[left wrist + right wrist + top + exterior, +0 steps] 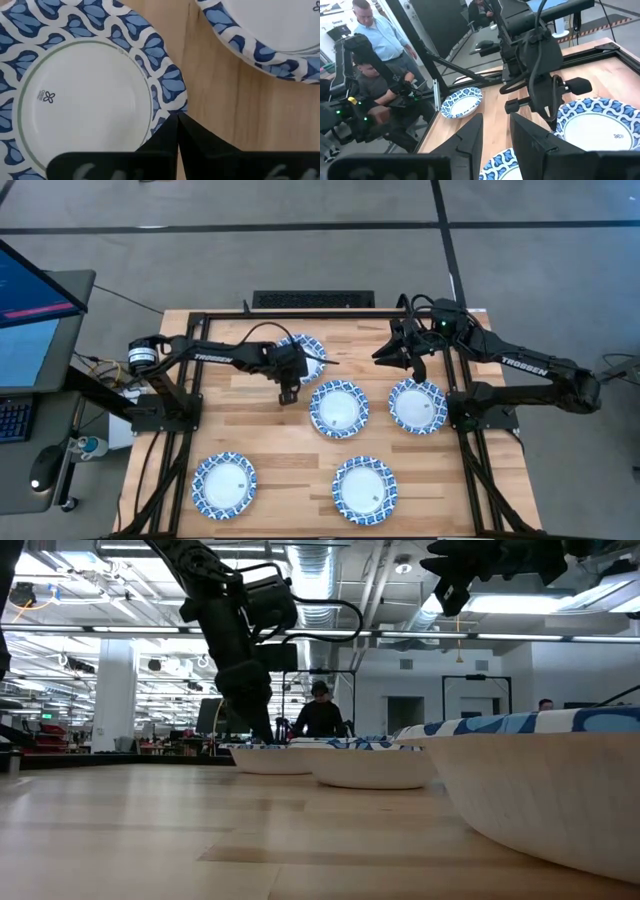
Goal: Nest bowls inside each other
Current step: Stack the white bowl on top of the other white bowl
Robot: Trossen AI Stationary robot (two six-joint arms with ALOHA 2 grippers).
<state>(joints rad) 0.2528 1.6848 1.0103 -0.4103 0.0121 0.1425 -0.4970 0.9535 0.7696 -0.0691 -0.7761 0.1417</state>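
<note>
Several white bowls with blue-patterned rims sit on the wooden table. The far-left bowl (305, 348) (85, 100) (268, 758) lies partly under my left gripper (289, 391) (177, 119), which is shut and empty. The other bowls are a middle bowl (338, 408), a right bowl (417, 405) and two near bowls (224, 483) (364, 490), each resting on its base. My right gripper (384, 353) (495, 132) hangs open, raised above the table at the far side, between the middle and right bowls, touching nothing. My left gripper holds nothing, its two fingers shut together by the far-left bowl's near rim (172, 102). The fingers come from above, pointing down. In the low view the bowl's base seems to rest on the table.
A black frame rail (300, 313) runs along the table's far edge, with rails down both sides. Bare wood lies between the near bowls and the far row. People (375, 55) sit and stand beyond the table's left side. A monitor (30, 310) stands to the left.
</note>
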